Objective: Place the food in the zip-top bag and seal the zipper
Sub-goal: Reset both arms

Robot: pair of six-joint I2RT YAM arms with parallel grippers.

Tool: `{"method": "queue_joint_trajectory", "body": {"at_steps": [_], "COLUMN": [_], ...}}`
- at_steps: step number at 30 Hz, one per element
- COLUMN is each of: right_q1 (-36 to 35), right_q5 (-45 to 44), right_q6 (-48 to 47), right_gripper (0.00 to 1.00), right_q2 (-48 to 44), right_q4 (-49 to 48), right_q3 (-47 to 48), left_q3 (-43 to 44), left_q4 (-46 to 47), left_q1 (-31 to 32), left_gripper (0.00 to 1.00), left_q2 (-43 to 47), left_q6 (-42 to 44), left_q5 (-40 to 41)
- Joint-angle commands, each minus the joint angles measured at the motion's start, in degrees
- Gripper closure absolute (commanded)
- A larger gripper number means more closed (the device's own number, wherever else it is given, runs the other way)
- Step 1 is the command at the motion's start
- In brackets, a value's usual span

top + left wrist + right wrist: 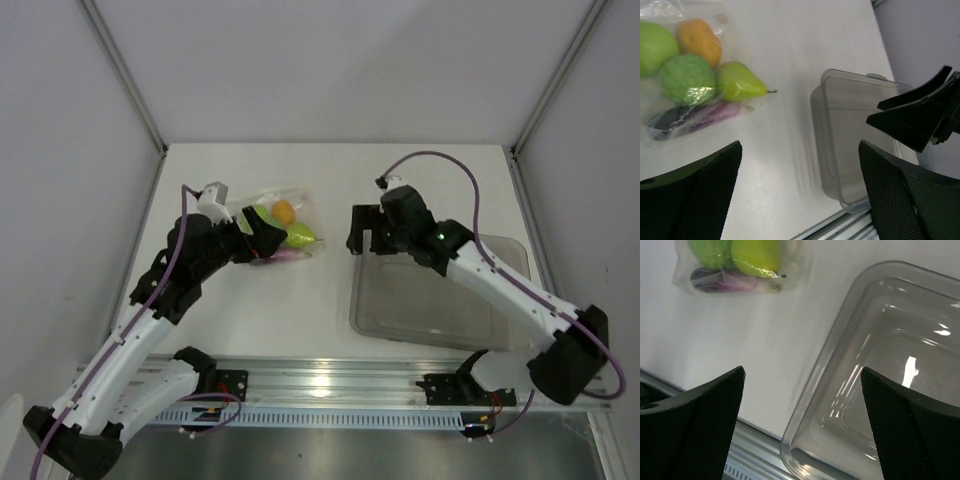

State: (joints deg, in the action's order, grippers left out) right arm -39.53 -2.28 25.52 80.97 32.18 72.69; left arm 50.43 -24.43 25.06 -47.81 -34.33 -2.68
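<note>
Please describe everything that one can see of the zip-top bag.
The zip-top bag is a clear, thin, crinkly plastic pouch lying flat on the white table, left of the clear tub. Inside it are an orange, two round green fruits, a pear and a purple eggplant, packed close together. Whether its mouth is sealed I cannot tell. The open left gripper is beside it and does not hold it.

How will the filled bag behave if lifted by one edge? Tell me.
Probably floppy: the zip-top bag looks thin and crinkled. Lifted, it would likely sag, since the pear and orange lie loose inside. Pushed, it may slide on the smooth table.
</note>
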Motion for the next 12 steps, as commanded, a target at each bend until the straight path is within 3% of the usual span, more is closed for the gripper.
{"method": "queue_joint_trajectory", "body": {"at_steps": [1, 7, 12], "right_q1": [-2.13, -3.27, -5.82], "right_q5": [-10.7, -15.12, -16.44], "right_q6": [4.62, 11.65, 13.94], "right_gripper": [0.01, 0.01, 0.01], "right_q2": [-11.6, -28.81, -41.66], "right_q4": [1.12, 7.36, 7.55], "right_q3": [-8.22, -17.92, -24.25], "left_q3": [-2.7, -13.23, -23.88], "left_q4": [4.38, 14.73, 33.02], "left_q1": [1.74, 2.27, 2.89], "left_gripper": [0.01, 0.01, 0.01], "left_q2": [2.98, 7.36, 14.05], "left_q6": [-4.16, -12.31, -19.63], "left_q5": [-6.45, -18.73, -25.36]}}
